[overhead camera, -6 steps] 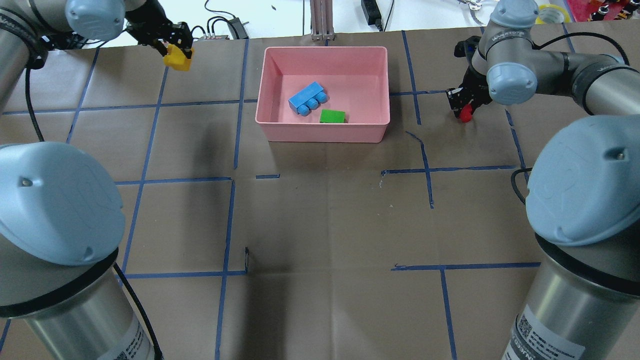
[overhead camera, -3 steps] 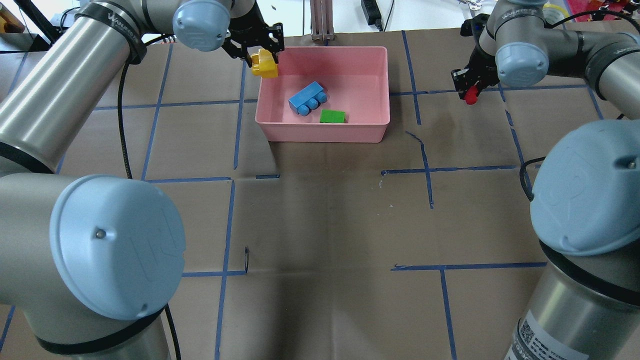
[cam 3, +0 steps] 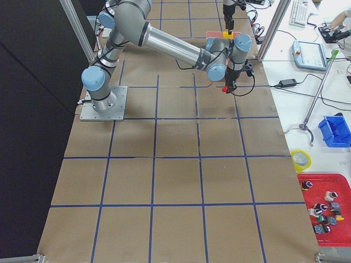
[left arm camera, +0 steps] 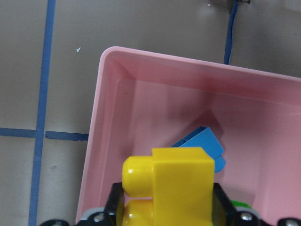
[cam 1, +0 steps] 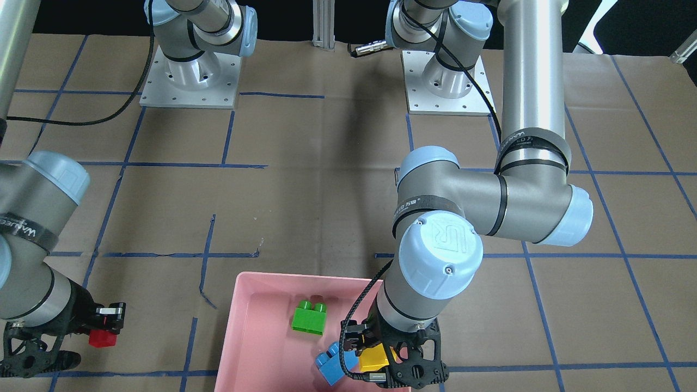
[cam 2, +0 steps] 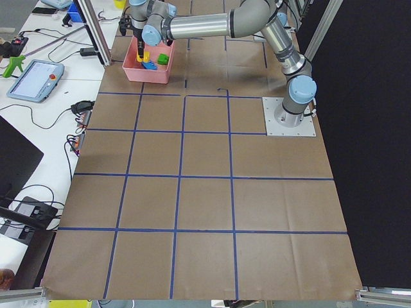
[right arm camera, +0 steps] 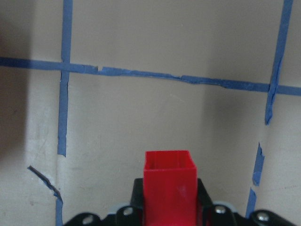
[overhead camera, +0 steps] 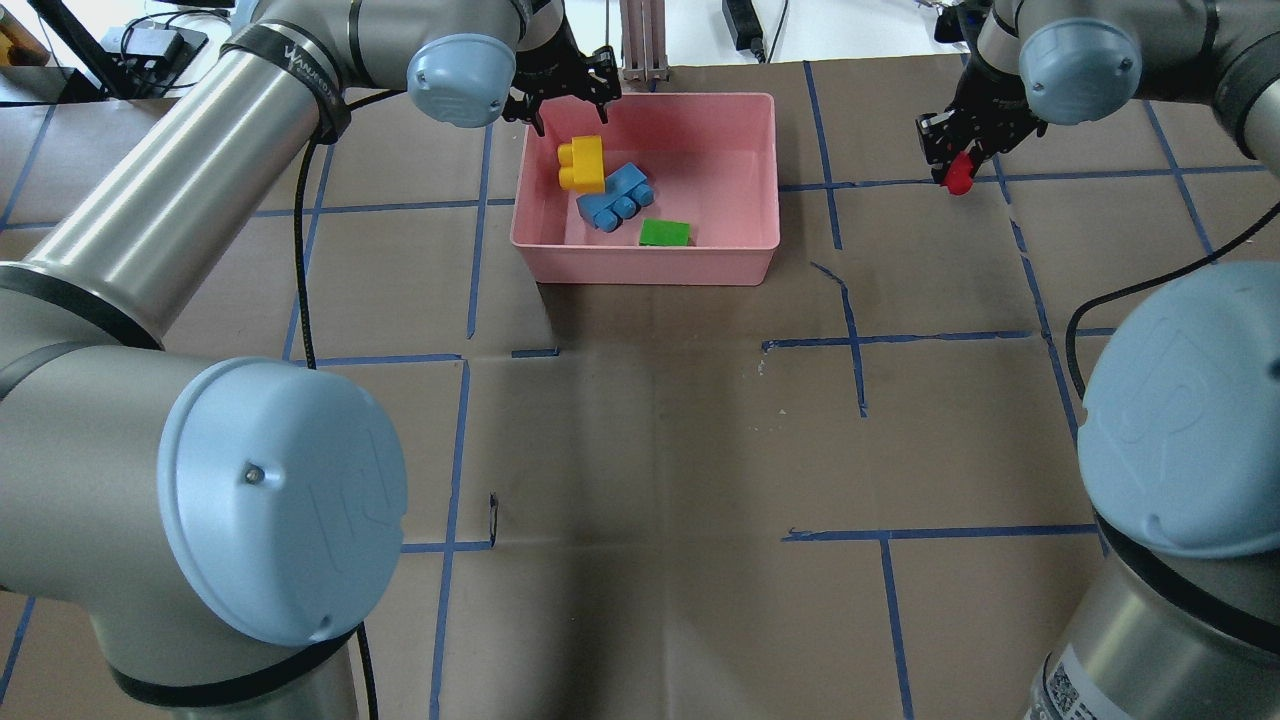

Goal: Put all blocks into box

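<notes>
The pink box (overhead camera: 650, 268) stands at the far middle of the table. In it lie the blue block (overhead camera: 613, 195) and the green block (overhead camera: 665, 232). My left gripper (overhead camera: 577, 145) is opening and lets the yellow block (overhead camera: 581, 165) go above the box's left part, close over the blue block. The left wrist view shows the yellow block (left arm camera: 174, 188) between the fingers, above the box's inside. My right gripper (overhead camera: 955, 170) is shut on the red block (overhead camera: 960, 180) and holds it above the paper, right of the box. The red block also shows in the right wrist view (right arm camera: 169, 181).
Brown paper with a blue tape grid (overhead camera: 850, 340) covers the table. An aluminium post (overhead camera: 645, 40) stands just behind the box. Cables and a power brick (overhead camera: 742, 20) lie beyond the far edge. Both arm bases (cam 1: 190, 76) stand on the robot's side.
My left gripper has carried the yellow block to the right, from the box's left rim to over its inside. My right gripper has moved up with the red block.
</notes>
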You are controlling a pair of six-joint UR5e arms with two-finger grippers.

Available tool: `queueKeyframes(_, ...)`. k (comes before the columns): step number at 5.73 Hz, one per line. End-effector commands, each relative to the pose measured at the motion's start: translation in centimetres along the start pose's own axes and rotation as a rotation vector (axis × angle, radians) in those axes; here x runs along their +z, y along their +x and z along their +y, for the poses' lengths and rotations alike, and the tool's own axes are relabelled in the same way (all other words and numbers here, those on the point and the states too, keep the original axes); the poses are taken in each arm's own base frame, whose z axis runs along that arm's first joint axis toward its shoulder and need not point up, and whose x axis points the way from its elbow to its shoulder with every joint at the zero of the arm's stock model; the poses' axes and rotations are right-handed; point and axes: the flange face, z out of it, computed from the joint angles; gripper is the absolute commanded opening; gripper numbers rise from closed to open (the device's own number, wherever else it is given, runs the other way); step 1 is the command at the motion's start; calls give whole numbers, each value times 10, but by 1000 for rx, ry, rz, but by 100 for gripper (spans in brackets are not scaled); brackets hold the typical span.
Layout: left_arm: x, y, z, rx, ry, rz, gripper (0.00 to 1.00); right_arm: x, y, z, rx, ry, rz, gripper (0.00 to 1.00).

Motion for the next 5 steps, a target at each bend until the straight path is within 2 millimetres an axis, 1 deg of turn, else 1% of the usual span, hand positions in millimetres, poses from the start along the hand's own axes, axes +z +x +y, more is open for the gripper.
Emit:
queueKeyframes(1,-29,-10,-6,5,37,2,100,-21,-2,11,5,-15,9,6)
queueKeyframes(2,-58,-49,-13,-22,24,-13,100,-46,-5,17,49,-20,6,6)
queueKeyframes(3,-99,-109,-17,-22,-25,-40,100,-67,-12,23,141,3,-1,7)
queueKeyframes(4,-146,-148,-2,-6,-85,-59,100,-75,-35,23,221,15,-5,7)
queueKeyframes(5,-191,-153,32,29,-106,-66,100,-86,-81,15,292,41,-56,7)
